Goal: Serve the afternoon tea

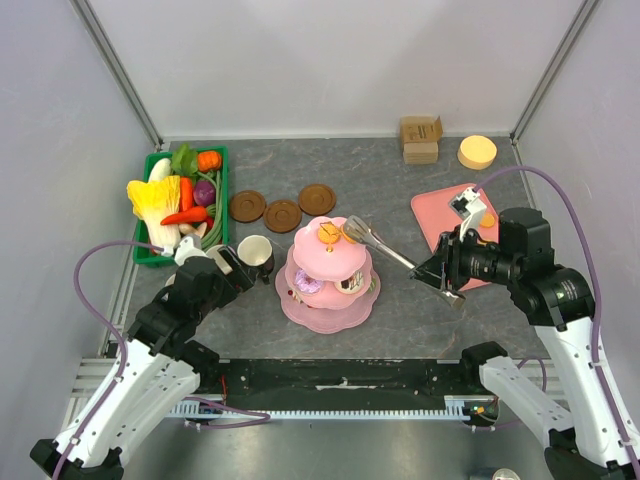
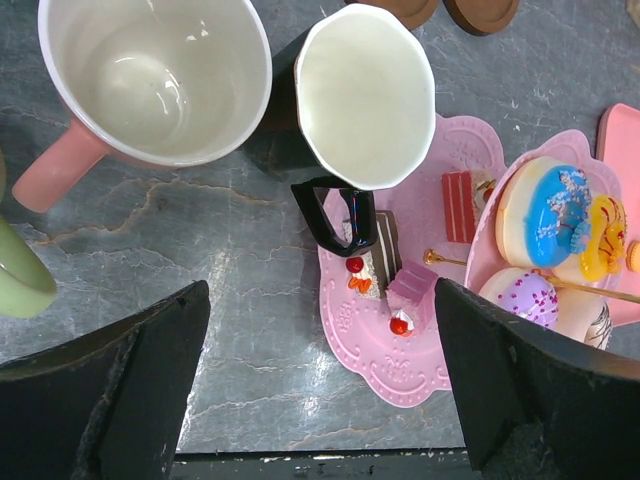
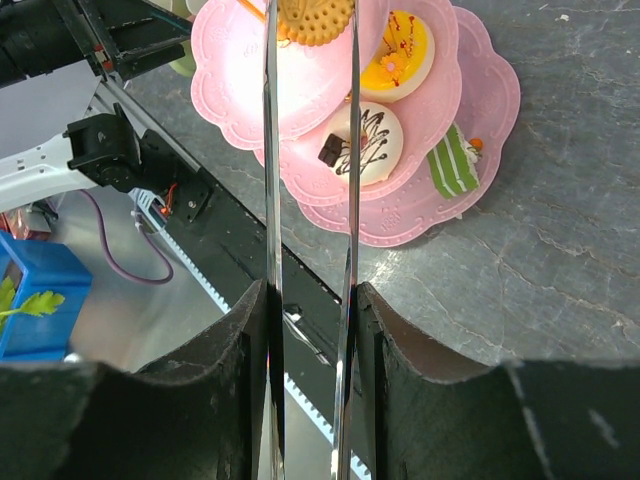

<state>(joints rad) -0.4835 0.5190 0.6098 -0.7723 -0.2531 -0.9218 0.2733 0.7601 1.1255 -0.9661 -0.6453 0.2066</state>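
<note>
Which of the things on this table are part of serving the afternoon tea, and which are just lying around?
For the tea: pink tiered stand, snacks, tongs, biscuit, dark mug, pink mug, brown saucers.
Just lying about: toy vegetables, yellow disc, cardboard boxes.

From my screen the left arm [image 1: 130, 385] and right arm [image 1: 590, 370] match: white shells low down, black joint housings higher up, black bases [image 1: 488, 358]. A greyish-purple cable [image 1: 78, 280] loops off each one. The left pincer [image 2: 320, 295] has broad matte-black wedge fingers [image 2: 120, 400] with rough edges; the right pincer [image 3: 308, 295] has the same black fingers, rounded at the tips.
</note>
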